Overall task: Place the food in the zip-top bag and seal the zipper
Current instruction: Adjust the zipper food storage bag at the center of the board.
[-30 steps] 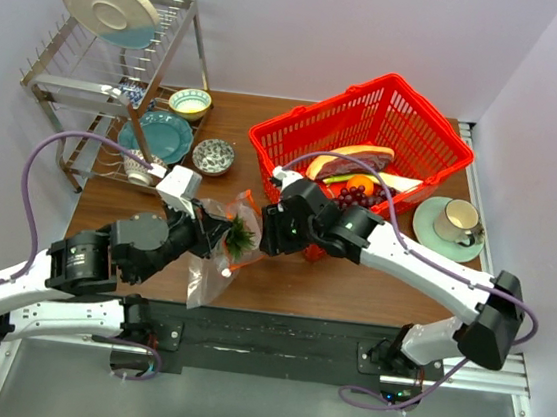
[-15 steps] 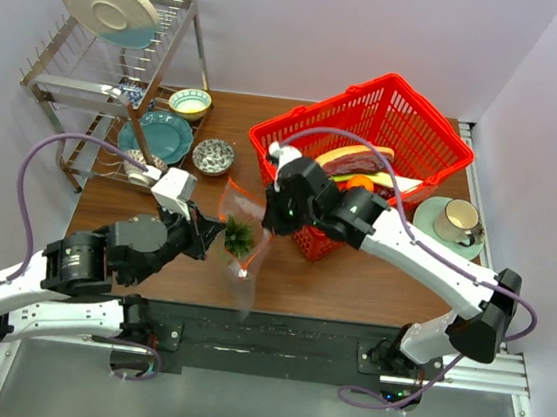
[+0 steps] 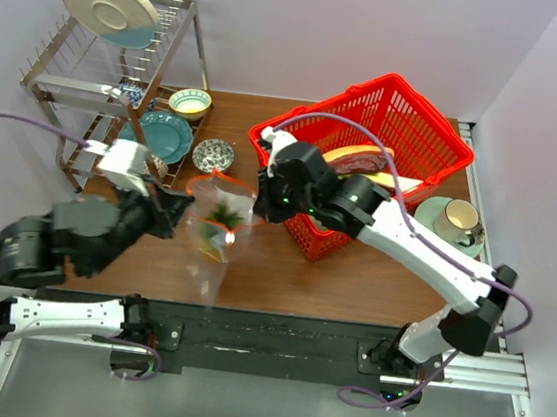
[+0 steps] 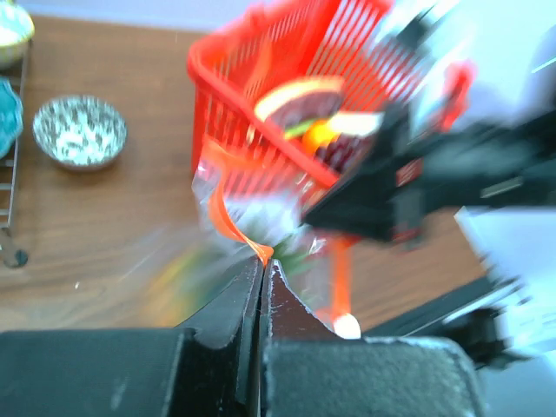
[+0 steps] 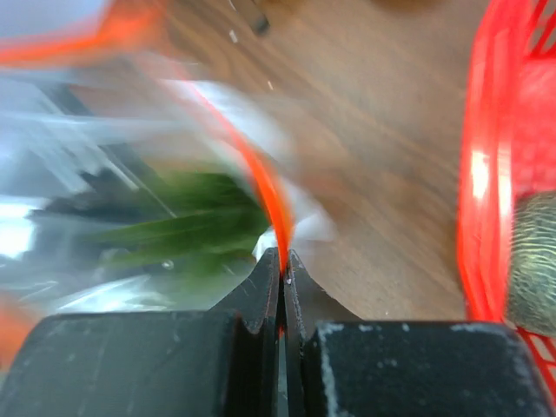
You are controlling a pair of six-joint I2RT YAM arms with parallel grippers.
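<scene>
The clear zip-top bag (image 3: pixel 210 253) hangs above the table between my two grippers, mouth up. Inside it is the pineapple (image 3: pixel 220 230), whose green crown (image 5: pixel 187 230) shows blurred in the right wrist view. My left gripper (image 3: pixel 185 216) is shut on the left end of the red-orange zipper (image 4: pixel 222 215), its jaws pinched on the strip. On the right end of the zipper (image 5: pixel 266 187), my right gripper (image 3: pixel 257 198) is shut too. A dark grape bunch (image 4: pixel 334 155) lies in the basket, blurred.
The red mesh basket (image 3: pixel 423 134) stands just right of the bag, holding a pink-red slice (image 3: pixel 359 160). A patterned bowl (image 3: pixel 213 156), teal plate (image 3: pixel 161 135) and dish rack (image 3: pixel 92 77) are at the back left. A cup on a saucer (image 3: pixel 455 224) sits at the right.
The right gripper closed on the zipper's right end. Both arms raised the bag off the table and shifted it left and back; it now hangs upright with the pineapple inside.
</scene>
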